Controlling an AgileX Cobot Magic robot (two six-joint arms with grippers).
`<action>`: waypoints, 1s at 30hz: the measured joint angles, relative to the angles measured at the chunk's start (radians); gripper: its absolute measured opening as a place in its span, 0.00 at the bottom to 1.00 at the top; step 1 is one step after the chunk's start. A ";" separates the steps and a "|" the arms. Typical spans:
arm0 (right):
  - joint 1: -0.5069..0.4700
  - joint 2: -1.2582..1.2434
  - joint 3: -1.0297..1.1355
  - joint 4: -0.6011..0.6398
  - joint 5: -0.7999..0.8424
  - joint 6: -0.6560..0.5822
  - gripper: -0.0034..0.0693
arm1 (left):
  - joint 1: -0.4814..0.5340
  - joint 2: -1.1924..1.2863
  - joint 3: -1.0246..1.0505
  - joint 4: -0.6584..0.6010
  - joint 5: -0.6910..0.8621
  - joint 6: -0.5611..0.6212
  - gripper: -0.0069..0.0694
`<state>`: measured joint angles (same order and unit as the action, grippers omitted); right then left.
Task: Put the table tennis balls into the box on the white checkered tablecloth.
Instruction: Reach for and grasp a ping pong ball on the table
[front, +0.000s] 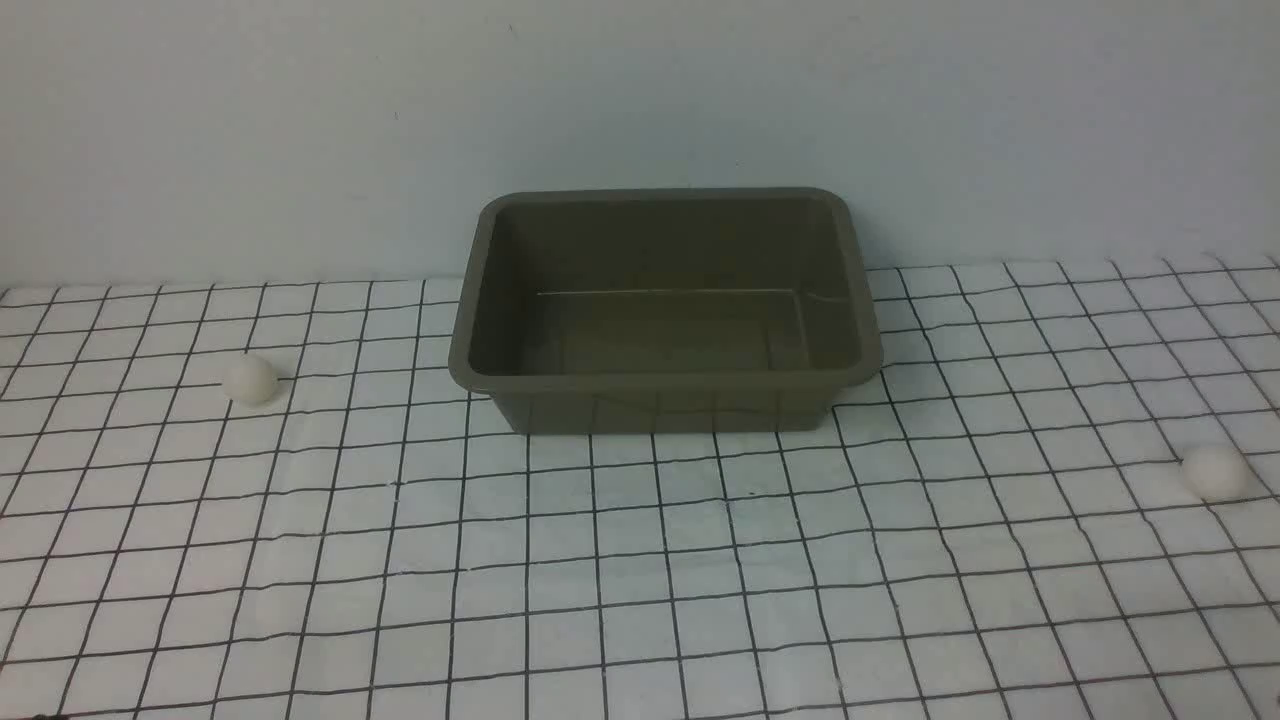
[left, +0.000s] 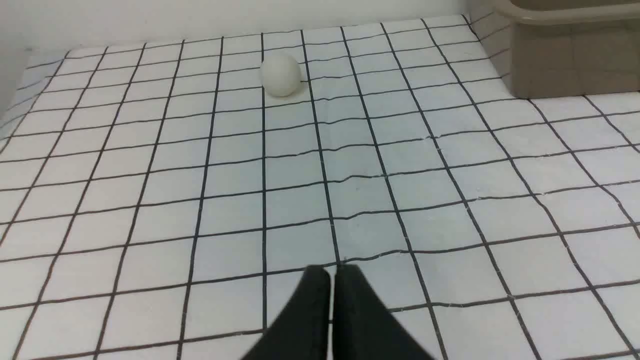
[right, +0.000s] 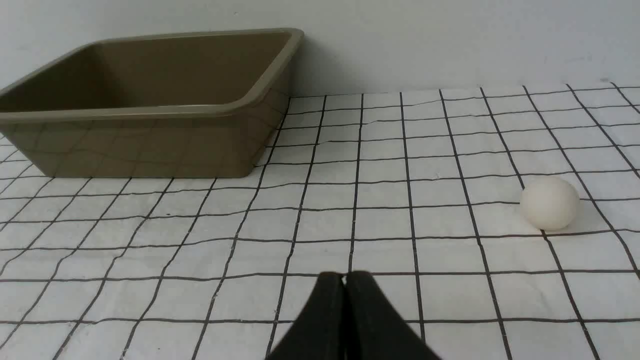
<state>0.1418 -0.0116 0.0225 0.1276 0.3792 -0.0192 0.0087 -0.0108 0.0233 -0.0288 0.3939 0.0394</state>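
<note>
The olive-brown box (front: 860, 290) stands empty at the back middle of the white checkered tablecloth (front: 640, 560). One white table tennis ball (front: 250, 380) lies on the cloth to the box's left, and a second ball (front: 1213, 472) lies to its right near the frame edge. No arm shows in the front view. In the left wrist view my left gripper (left: 332, 272) is shut with nothing in it, well short of the ball (left: 281, 74), with the box (left: 565, 65) at one corner. In the right wrist view my right gripper (right: 344, 277) is shut and empty, apart from the ball (right: 549, 203) and the box (right: 150, 145).
A plain pale wall (front: 640, 100) rises right behind the box and the cloth's far edge. Apart from the box and the balls, only slightly wrinkled cloth shows.
</note>
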 joint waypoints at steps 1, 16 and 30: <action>0.000 0.000 0.000 0.000 0.000 0.000 0.03 | 0.000 0.000 0.000 0.000 0.000 0.000 0.09; 0.000 0.000 0.000 0.000 0.000 0.000 0.03 | 0.000 0.000 0.000 0.000 0.000 0.000 0.09; 0.000 -0.001 0.000 0.021 -0.002 0.001 0.03 | 0.000 0.000 0.000 0.000 0.000 0.000 0.09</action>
<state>0.1418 -0.0121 0.0225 0.1484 0.3775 -0.0181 0.0087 -0.0108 0.0233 -0.0288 0.3939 0.0394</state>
